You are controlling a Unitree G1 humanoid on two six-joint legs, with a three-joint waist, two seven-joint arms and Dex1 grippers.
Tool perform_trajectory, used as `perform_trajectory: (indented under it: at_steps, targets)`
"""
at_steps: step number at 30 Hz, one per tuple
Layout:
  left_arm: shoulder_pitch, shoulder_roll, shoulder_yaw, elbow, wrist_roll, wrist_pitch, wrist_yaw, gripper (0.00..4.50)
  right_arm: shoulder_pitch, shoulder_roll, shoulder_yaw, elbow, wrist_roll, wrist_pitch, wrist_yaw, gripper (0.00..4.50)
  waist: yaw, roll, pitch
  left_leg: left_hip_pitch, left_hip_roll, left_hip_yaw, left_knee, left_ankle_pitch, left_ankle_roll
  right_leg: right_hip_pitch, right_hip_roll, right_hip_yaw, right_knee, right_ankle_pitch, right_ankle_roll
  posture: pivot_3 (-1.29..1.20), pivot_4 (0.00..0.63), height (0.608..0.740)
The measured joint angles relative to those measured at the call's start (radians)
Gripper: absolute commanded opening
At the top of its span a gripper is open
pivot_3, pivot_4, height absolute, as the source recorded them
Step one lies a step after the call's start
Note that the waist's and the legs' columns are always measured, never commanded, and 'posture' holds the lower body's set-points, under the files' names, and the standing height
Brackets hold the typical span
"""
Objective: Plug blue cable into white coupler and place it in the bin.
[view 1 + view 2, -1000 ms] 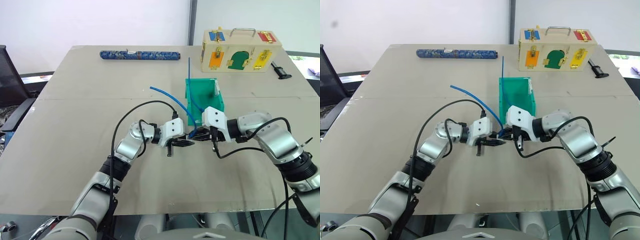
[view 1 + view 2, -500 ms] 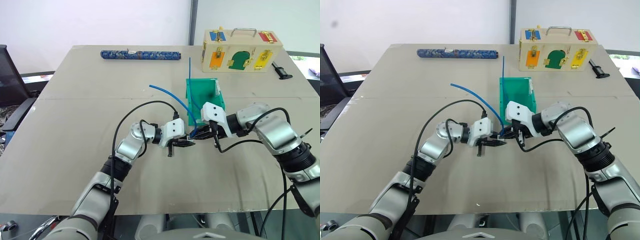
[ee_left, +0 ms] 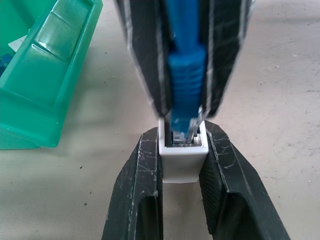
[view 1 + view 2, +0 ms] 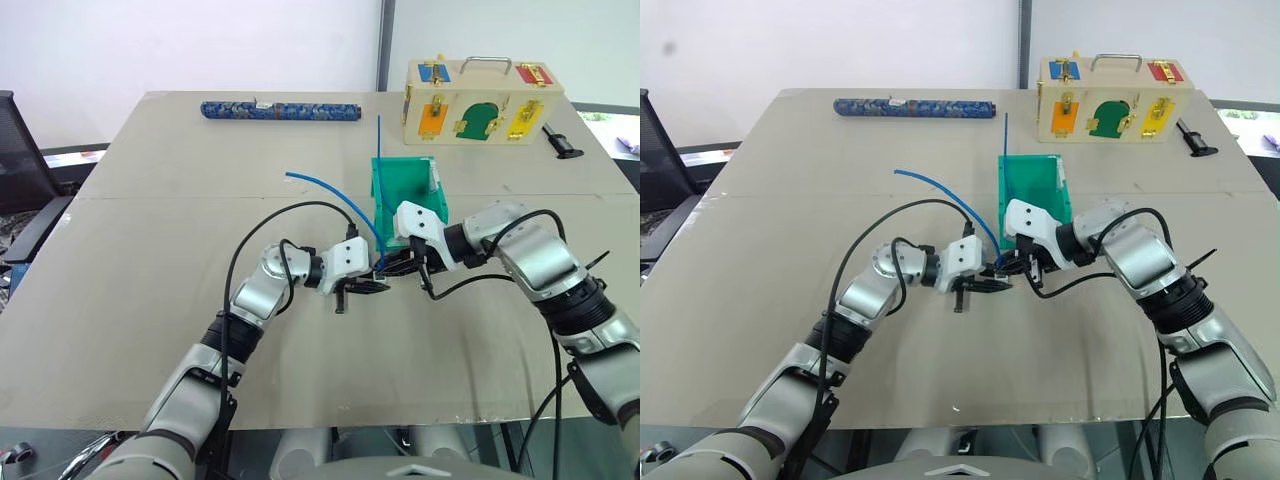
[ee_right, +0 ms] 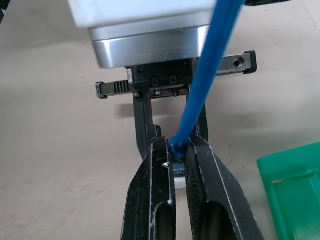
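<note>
The step in hand appears to be the mating itself: the plug of the blue cable [image 3: 186,82] sits at the mouth of the white coupler [image 3: 183,155], its tip just inside the dark socket, apparently not fully seated. To do it well, the plug should stay in line with the socket and be pushed straight in while the coupler is held rigid; any sideways lean would likely jam the clip against the socket wall.

The left gripper [image 4: 366,287], just right of the head view's centre, is clamped on the coupler, its fingers squeezing two opposite faces. The right gripper [image 4: 396,268] reaches in from centre right, angled down and towards the left one, pinched tight on the plug's boot. The two meet tip to tip over the table [image 4: 150,300].

From there the cable arcs towards upper left. The teal bin [image 4: 408,190] stands just behind the grippers, right of centre.
</note>
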Motion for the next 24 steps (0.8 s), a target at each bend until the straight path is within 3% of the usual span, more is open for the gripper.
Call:
perform_trajectory:
  at_steps: [11, 14, 17, 21, 24]
  targets:
    - [0.017, -0.009, 0.001, 0.001, 0.012, 0.002, 0.017, 0.39, 0.109, 0.006, -0.014, -0.029, -0.076, -0.161, -0.051, 0.0, -0.001, -0.001, -0.015, 0.004, 0.0, 0.0, 0.0, 0.0, 0.0, 0.004, 0.0, -0.001, 0.0, 0.0, 0.0, 0.0, 0.15, 0.74]
    - [0.022, -0.009, 0.013, -0.001, 0.006, 0.016, 0.024, 0.39, 0.146, 0.07, -0.061, 0.019, -0.074, -0.218, -0.115, 1.07, -0.005, -0.002, -0.015, 0.005, 0.0, -0.001, 0.0, 0.0, 0.0, 0.004, 0.001, 0.0, 0.0, 0.0, 0.0, 0.0, 0.15, 0.74]
    - [0.032, -0.011, 0.018, -0.025, -0.008, 0.048, 0.026, 0.39, 0.185, 0.128, -0.139, 0.018, -0.02, -0.211, -0.188, 2.47, -0.004, 0.001, -0.013, 0.002, 0.0, -0.001, 0.0, 0.0, 0.0, 0.002, 0.001, 0.0, 0.002, 0.0, 0.0, 0.0, 0.15, 0.74]
    - [0.079, 0.006, 0.06, -0.127, -0.066, 0.147, 0.038, 0.39, 0.234, 0.115, -0.374, -0.228, 0.16, -0.113, -0.274, 4.42, 0.002, 0.001, -0.012, -0.004, 0.002, -0.005, 0.0, 0.0, 0.0, -0.003, -0.001, -0.002, 0.002, 0.0, 0.0, 0.0, 0.15, 0.74]
    - [0.092, 0.024, 0.121, -0.214, -0.123, 0.299, 0.072, 0.39, 0.331, 0.059, -0.488, -0.426, 0.255, -0.057, -0.307, 4.42, 0.003, 0.001, -0.012, -0.011, 0.001, -0.01, -0.001, 0.0, 0.0, -0.007, -0.001, -0.007, -0.001, 0.0, 0.0, 0.0, 0.15, 0.74]
